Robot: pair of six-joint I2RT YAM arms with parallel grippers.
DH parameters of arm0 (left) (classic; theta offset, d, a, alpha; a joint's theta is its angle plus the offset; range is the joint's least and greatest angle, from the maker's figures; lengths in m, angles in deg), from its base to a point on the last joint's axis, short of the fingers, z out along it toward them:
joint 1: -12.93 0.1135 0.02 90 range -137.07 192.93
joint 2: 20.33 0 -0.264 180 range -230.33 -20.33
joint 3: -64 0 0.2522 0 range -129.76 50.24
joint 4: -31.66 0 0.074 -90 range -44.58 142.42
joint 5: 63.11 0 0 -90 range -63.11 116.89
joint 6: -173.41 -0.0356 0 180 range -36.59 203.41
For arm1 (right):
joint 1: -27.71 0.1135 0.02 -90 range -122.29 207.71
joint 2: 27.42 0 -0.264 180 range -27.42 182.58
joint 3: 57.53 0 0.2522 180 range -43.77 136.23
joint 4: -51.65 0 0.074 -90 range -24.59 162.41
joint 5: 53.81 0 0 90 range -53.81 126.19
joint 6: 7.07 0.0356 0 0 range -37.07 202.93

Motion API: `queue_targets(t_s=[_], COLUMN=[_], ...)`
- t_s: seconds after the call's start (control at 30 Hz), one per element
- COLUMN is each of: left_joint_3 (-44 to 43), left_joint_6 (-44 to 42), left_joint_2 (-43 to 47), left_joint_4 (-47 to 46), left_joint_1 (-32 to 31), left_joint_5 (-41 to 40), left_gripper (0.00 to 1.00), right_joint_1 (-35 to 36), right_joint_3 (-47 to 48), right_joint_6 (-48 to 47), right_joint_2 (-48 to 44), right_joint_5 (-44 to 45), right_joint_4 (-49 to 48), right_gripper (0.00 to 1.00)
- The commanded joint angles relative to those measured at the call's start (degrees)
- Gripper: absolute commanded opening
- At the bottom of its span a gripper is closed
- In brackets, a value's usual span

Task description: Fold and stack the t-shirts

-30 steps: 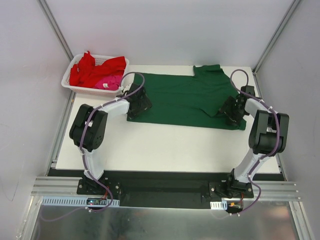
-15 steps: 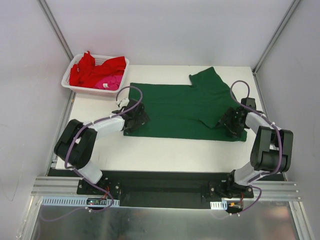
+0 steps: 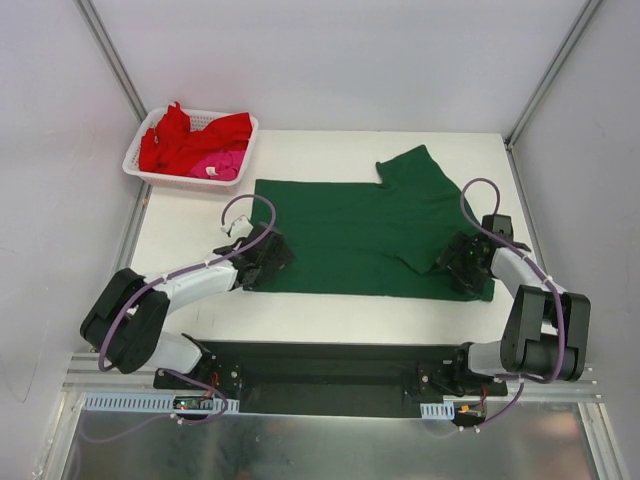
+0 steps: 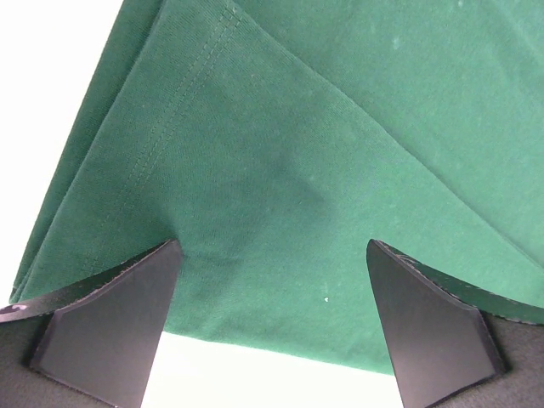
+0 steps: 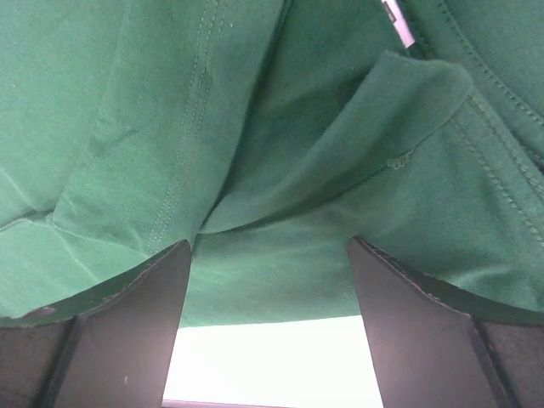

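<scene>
Dark green t-shirt [image 3: 360, 235] lies spread on the white table [image 3: 330, 308], one sleeve flipped over it on the right.
Soft matte knit with double-stitched hems and a layered left edge. Left gripper [image 4: 272, 251] sits low over the near left corner, black wedge fingers [image 4: 110, 314] spread wide, pinching nothing. Right gripper [image 5: 270, 246] has its fingers spread over rumpled folds at the near right corner. Red t-shirt [image 3: 180, 140] and pink t-shirt [image 3: 215, 163] are heaped in the white mesh basket [image 3: 135, 165], far left.

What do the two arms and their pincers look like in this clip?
The left arm and right arm have white links, bulky black joints and a looping purple cable each. The left pincer and right pincer have flat black wedge-shaped fingers.
</scene>
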Motion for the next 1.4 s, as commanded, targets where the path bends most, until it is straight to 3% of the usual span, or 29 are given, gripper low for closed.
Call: queue_targets(t_s=[0.0, 0.43, 0.67, 0.8, 0.97, 1.13, 1.37], left_joint_3=[4.42, 5.83, 3.29, -1.45, -5.68, -8.23, -8.24], left_joint_6=[4.01, 4.55, 1.65, -4.04, -12.48, -15.32, -14.10], left_joint_2=[0.39, 6.29, 6.46, 10.85, 16.47, 19.99, 24.21], left_joint_4=[10.97, 18.62, 19.24, 20.99, 21.35, 21.52, 21.96], left_joint_1=[-2.39, -3.71, -3.88, -3.88, -3.97, -3.97, -3.88], left_joint_5=[0.85, -6.18, -4.42, -3.90, -3.28, -0.47, 0.06], left_gripper=[0.94, 0.95, 0.95, 0.95, 0.96, 0.97, 0.97], right_joint_1=[-0.39, -0.65, -0.65, -0.39, 0.31, 5.75, 11.03], right_joint_3=[-4.48, 1.31, 5.44, 13.17, 20.39, 14.69, 3.79], right_joint_6=[-1.98, -6.12, -6.21, -5.95, 1.67, 9.16, 16.90], right_joint_2=[-1.28, 0.03, 0.74, -5.14, -14.80, -19.04, -17.46], right_joint_5=[2.30, 7.57, 3.72, -0.94, -8.49, -3.87, -1.13], right_joint_4=[9.82, 14.04, 15.88, 22.91, 25.82, 22.57, 16.43], right_gripper=[0.80, 0.80, 0.81, 0.81, 0.81, 0.76, 0.64])
